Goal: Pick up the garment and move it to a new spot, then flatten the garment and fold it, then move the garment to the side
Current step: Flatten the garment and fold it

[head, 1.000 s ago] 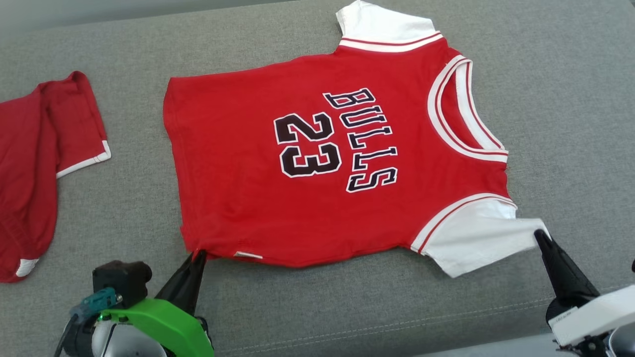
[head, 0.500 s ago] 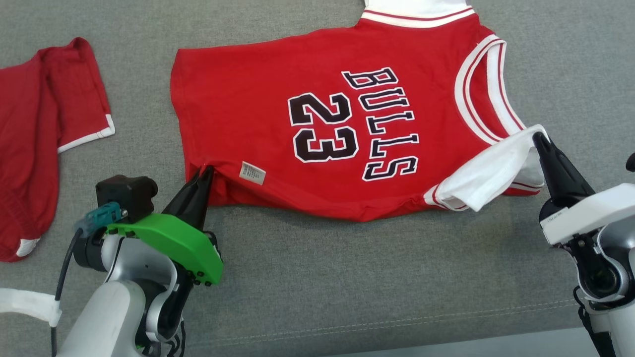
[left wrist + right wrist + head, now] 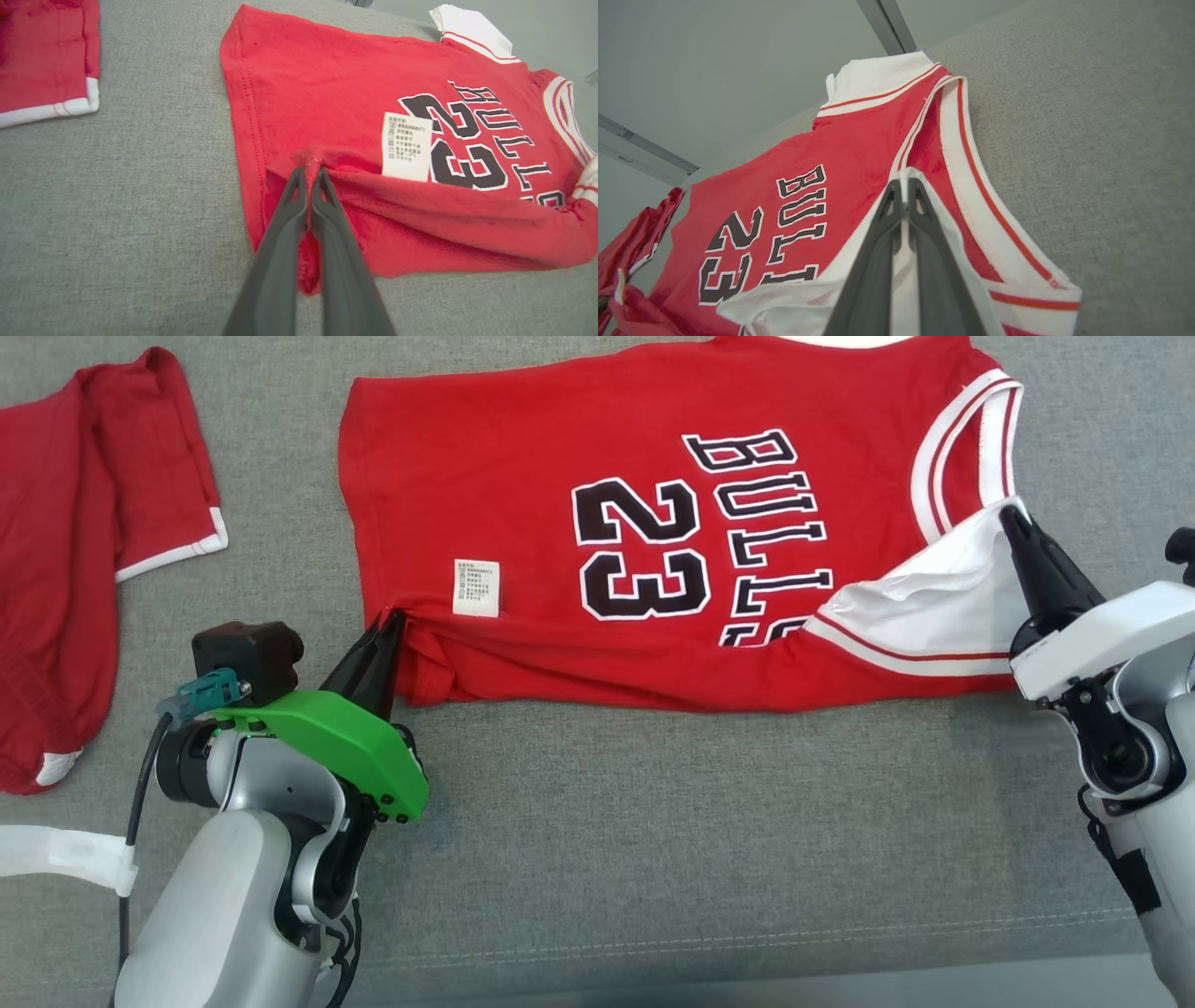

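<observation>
— What have you got?
— My left gripper (image 3: 390, 619) is pressed shut on the jersey (image 3: 523, 448) at its hem corner, eight o'clock; my right gripper (image 3: 1010, 515) pinches the white sleeve (image 3: 924, 607) at three.
— How will it handle?
— Light, limp knit, I'd judge; corners grip best. It lies across the grey woven cushion (image 3: 653, 821), toward twelve.

Jersey (image 3: 523, 448) cropped at top, care label (image 3: 476, 588) print unreadable
</observation>
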`<state>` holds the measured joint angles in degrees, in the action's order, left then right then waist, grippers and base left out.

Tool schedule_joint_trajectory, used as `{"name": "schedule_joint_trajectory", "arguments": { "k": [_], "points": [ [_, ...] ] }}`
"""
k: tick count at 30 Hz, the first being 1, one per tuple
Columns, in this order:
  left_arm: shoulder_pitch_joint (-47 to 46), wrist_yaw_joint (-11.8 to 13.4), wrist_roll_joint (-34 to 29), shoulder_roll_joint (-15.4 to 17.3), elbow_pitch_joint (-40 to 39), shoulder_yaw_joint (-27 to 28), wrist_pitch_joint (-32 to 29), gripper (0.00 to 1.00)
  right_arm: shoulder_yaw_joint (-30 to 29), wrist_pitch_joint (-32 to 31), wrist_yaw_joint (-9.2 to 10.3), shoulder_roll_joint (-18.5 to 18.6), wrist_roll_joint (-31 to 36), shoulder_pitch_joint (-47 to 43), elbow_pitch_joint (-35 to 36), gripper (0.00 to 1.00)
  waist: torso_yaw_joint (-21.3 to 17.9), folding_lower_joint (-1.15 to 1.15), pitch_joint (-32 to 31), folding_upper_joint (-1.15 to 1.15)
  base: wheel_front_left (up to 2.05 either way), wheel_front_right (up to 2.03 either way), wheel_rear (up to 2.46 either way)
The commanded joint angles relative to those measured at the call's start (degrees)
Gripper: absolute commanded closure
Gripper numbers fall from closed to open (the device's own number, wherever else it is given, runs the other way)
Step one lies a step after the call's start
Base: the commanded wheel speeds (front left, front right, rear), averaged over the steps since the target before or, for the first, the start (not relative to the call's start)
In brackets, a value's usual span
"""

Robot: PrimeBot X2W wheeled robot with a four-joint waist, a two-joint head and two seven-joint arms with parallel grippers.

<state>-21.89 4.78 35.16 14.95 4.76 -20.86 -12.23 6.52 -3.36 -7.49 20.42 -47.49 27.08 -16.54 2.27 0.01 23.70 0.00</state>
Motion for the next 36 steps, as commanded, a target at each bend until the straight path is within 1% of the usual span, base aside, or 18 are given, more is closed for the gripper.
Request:
{"name": "schedule_joint_trajectory", "arguments": {
  "k": [1,6,14,15,16,17,18,19,23,27,28,32,36],
  "points": [
    [-1.26,0.11,0.10,-0.40,0.76,0.07,0.53,1.00,0.98,1.04,0.00,0.94,-1.00,2.07,-1.69,1.00,0.53,-0.01,0.44,0.00,0.00,0.00,0.00],
    [-1.57,0.17,0.58,-0.62,1.90,0.36,1.05,1.00,3.56,2.58,0.00,2.37,-2.70,5.24,-4.64,1.00,1.02,-0.01,0.57,0.00,0.00,0.00,0.00],
    [-2.01,0.18,1.27,-0.82,3.28,0.13,0.47,1.00,6.59,4.83,0.00,3.65,-4.89,8.26,-8.05,1.00,1.36,-0.01,0.86,0.00,0.00,0.00,0.00],
    [-2.01,0.13,1.36,-0.90,3.38,0.03,0.40,1.00,6.98,5.05,0.00,3.71,-5.45,8.52,-8.37,0.98,1.43,-0.01,0.86,0.00,0.00,0.00,0.00],
    [-1.97,-0.12,1.76,-1.07,3.37,0.05,0.51,0.98,7.34,5.63,0.00,3.53,-6.03,8.81,-8.40,0.56,1.45,-0.01,0.88,0.00,0.00,0.00,0.00],
    [-1.83,-0.47,2.07,-1.14,3.43,-0.10,0.39,0.64,7.73,6.13,0.00,3.53,-6.33,9.01,-8.49,0.04,1.45,-0.01,0.87,0.00,0.00,0.00,0.00],
    [-1.69,-0.70,2.14,-1.12,3.50,-0.21,0.34,0.17,8.03,6.71,0.00,3.50,-6.84,9.10,-8.56,0.00,1.44,-0.01,0.82,0.00,0.00,0.00,0.00],
    [-1.56,-0.77,2.34,-1.22,3.29,-0.04,0.89,0.00,8.20,7.47,0.00,3.46,-7.27,9.30,-8.41,0.00,1.41,-0.01,0.78,0.00,0.00,0.00,0.00],
    [-0.91,-0.20,1.63,-1.58,2.64,0.56,3.34,0.00,8.58,10.96,0.00,3.62,-7.28,9.83,-8.09,0.00,1.21,-0.01,0.45,0.00,0.00,0.00,0.00],
    [-0.26,1.07,0.46,-2.16,1.56,1.65,7.47,0.00,7.49,15.46,0.00,3.65,-4.49,9.86,-8.11,0.00,0.95,-0.01,-0.19,0.00,0.00,0.00,0.00],
    [-0.20,1.47,0.06,-2.42,1.16,1.95,8.80,0.00,6.88,16.40,0.00,3.74,-2.93,9.71,-8.08,0.00,0.92,-0.01,-0.36,0.00,0.00,0.00,0.00],
    [-0.09,3.41,-2.34,-2.62,-0.38,3.11,13.90,0.00,3.69,18.25,0.00,2.08,3.97,7.52,-6.21,0.00,0.65,-0.01,-1.19,0.00,0.00,0.00,0.00],
    [0.70,4.75,-4.16,-3.05,-1.12,3.94,19.11,0.00,-0.35,18.56,0.00,-0.80,13.04,3.87,-2.33,0.00,0.03,-0.01,-2.46,0.00,0.00,0.00,0.00]
  ]
}}
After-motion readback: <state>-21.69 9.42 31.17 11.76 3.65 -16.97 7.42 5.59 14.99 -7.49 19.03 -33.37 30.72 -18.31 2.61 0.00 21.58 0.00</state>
